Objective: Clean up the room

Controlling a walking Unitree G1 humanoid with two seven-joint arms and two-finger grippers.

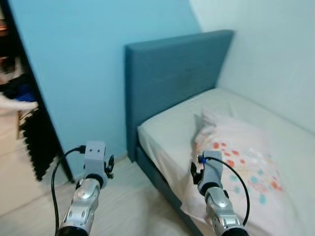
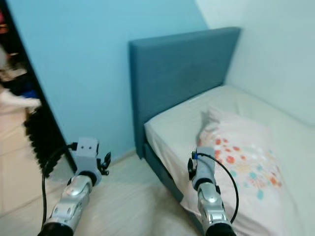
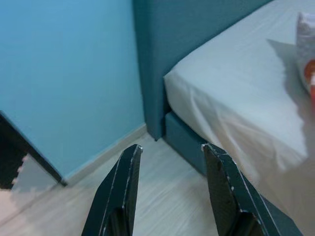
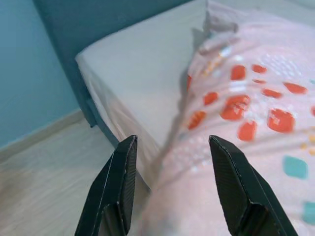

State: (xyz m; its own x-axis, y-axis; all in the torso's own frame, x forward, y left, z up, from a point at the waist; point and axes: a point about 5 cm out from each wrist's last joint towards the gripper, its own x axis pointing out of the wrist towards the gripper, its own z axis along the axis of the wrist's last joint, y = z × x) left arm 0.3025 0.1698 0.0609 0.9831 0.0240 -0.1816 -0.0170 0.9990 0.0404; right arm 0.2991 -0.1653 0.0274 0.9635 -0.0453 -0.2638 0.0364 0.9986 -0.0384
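A bed with a white sheet (image 1: 170,130) and a teal headboard (image 1: 172,73) stands against the blue wall. A pale pink pillow (image 1: 241,167) with orange and teal spots lies on it and hangs over the near edge. My right gripper (image 4: 172,139) is open, with nothing between its fingers. It hovers just above the pillow's (image 4: 246,113) hanging edge at the bedside. My left gripper (image 3: 171,147) is also open and holds nothing. It hangs over the wooden floor (image 3: 162,196), left of the bed's corner.
The blue wall (image 1: 83,64) runs from the headboard to a dark doorway at the left. A black foam mat (image 1: 39,142) and cluttered things (image 1: 17,93) sit in that doorway. Light wooden floor (image 1: 128,206) lies between the wall and the bed frame (image 1: 157,179).
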